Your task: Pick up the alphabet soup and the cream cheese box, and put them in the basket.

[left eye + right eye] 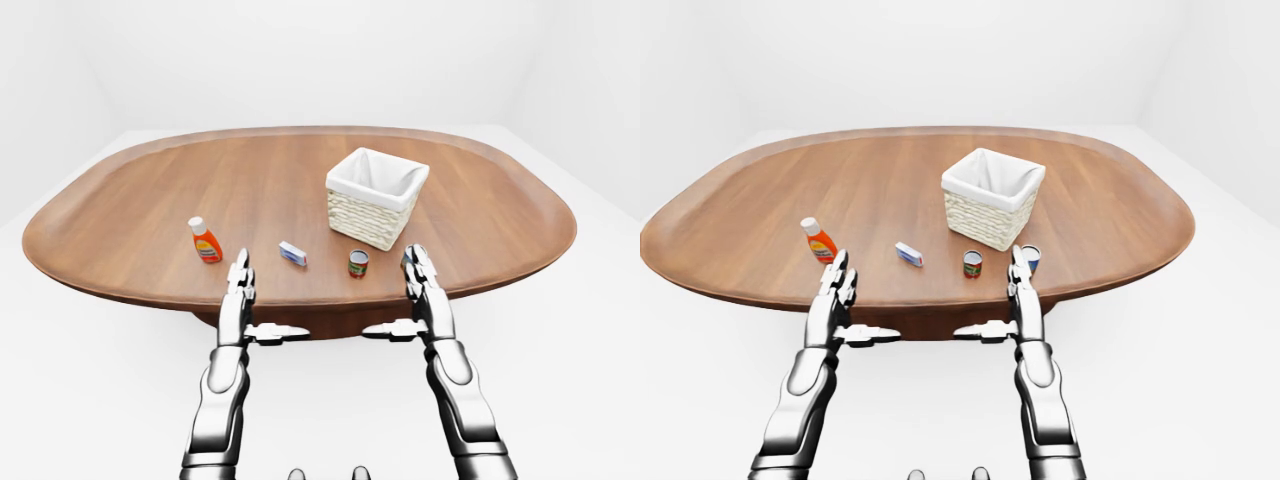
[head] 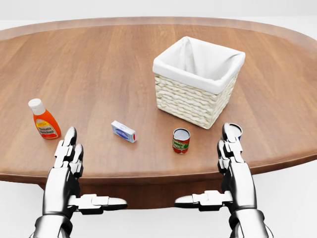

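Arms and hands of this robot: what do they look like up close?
Both are shiny white with dark joints. Each forearm is rounded and smooth; the left hand and right hand are blocky, with segmented fingers and a thumb jutting sideways. No cables or markings show.

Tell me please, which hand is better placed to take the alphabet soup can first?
The right hand, probably. In the head view the alphabet soup can stands just beside it; the left hand is farther, beyond the cream cheese box.

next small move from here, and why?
Probably reach the right hand forward and slightly toward the view's right to the alphabet soup. Both hands hang open at the table edge holding nothing; the can stands upright near that hand, apart from the basket. The cream cheese box suits the left hand.
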Controlling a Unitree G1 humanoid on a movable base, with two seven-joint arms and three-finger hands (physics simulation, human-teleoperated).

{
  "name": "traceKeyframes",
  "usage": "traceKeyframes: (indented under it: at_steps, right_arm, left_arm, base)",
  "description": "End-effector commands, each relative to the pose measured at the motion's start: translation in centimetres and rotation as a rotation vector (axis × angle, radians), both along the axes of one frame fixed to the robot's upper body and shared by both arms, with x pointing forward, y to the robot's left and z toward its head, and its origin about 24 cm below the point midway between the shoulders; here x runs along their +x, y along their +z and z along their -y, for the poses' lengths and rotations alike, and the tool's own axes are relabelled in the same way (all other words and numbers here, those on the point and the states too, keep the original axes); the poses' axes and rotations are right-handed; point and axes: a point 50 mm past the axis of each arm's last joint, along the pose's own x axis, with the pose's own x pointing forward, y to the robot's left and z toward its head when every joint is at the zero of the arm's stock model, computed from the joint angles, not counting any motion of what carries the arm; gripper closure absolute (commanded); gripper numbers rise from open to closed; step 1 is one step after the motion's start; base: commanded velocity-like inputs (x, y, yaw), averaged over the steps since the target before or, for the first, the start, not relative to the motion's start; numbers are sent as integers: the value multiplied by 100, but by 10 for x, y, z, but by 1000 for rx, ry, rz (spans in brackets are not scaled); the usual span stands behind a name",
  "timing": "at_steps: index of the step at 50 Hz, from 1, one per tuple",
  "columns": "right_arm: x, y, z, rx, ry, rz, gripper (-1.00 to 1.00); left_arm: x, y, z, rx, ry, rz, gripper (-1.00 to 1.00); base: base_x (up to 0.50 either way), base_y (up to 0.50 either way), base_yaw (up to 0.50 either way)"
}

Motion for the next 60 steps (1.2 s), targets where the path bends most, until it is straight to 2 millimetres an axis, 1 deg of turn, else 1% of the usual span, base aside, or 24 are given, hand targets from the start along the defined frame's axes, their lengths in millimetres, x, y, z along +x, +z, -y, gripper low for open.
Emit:
traceKeyframes:
  at_steps: [1, 19, 26, 37, 46, 60]
  right_arm:
    - [-2, 2, 6, 0, 9, 9, -100]
    - [-1, -1, 5, -2, 19, 1, -100]
    - [-3, 2, 4, 1, 23, 4, -100]
    - [-2, 1, 4, -2, 22, 2, -100]
    - [-2, 1, 3, -4, 23, -2, -100]
    - [-1, -2, 4, -7, 23, -4, -100]
  left_arm:
    - [0, 0, -7, 1, 2, 1, -100]
    - [0, 1, -7, 0, 1, 1, -100]
    - [-1, 2, -7, -4, -1, 5, -100]
    - [1, 0, -7, -1, 0, 3, -100]
    - [-1, 2, -6, 1, -1, 4, -100]
    - [-1, 1, -7, 1, -1, 5, -100]
  base:
    - [0, 0, 0]
    - [0, 0, 0]
    - [0, 0, 0]
    - [0, 0, 0]
    - [0, 0, 0]
    - [0, 0, 0]
